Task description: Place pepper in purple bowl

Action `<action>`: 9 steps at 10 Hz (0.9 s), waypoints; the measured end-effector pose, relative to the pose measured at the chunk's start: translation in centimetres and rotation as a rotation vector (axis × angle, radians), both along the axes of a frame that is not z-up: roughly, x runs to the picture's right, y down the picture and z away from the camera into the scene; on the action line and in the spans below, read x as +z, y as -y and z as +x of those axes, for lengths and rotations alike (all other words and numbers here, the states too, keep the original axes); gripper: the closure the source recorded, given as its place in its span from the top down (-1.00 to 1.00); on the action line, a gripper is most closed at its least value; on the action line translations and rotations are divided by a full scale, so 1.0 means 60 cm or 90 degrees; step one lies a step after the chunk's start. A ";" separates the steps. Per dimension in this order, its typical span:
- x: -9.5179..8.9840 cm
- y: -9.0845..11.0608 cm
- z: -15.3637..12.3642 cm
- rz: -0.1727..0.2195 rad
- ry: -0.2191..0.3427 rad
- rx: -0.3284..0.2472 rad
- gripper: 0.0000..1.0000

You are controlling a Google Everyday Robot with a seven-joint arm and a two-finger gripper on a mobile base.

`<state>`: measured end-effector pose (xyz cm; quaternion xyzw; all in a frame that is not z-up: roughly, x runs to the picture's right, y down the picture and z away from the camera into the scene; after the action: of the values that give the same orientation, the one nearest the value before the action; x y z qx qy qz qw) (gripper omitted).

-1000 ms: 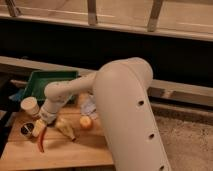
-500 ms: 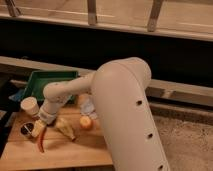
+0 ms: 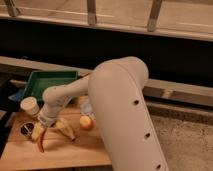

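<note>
The pepper (image 3: 41,144) shows red-orange at the near left of the wooden table (image 3: 75,152), its upper end hidden by the gripper (image 3: 42,131). Whether the gripper clasps it, I cannot tell. Farther back, the arm (image 3: 70,95) covers part of the green tray (image 3: 47,82).

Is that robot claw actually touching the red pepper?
I cannot tell. In the camera view the upper end of the pepper runs straight into the tip of the gripper, over the left end of the wooden table, but whether the two actually touch does not show.
</note>
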<state>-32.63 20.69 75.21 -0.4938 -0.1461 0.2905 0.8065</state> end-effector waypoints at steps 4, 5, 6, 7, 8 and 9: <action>0.008 -0.011 -0.015 -0.003 -0.013 0.015 0.30; 0.011 -0.014 -0.020 -0.003 -0.018 0.014 0.30; 0.015 -0.015 -0.024 -0.003 -0.027 0.011 0.30; 0.020 -0.018 -0.029 -0.003 -0.037 0.006 0.30; 0.024 -0.021 -0.037 -0.002 -0.052 -0.002 0.30; 0.028 -0.026 -0.043 -0.001 -0.063 -0.011 0.30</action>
<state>-35.20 22.23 76.86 -0.4808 -0.1014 0.3080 0.8147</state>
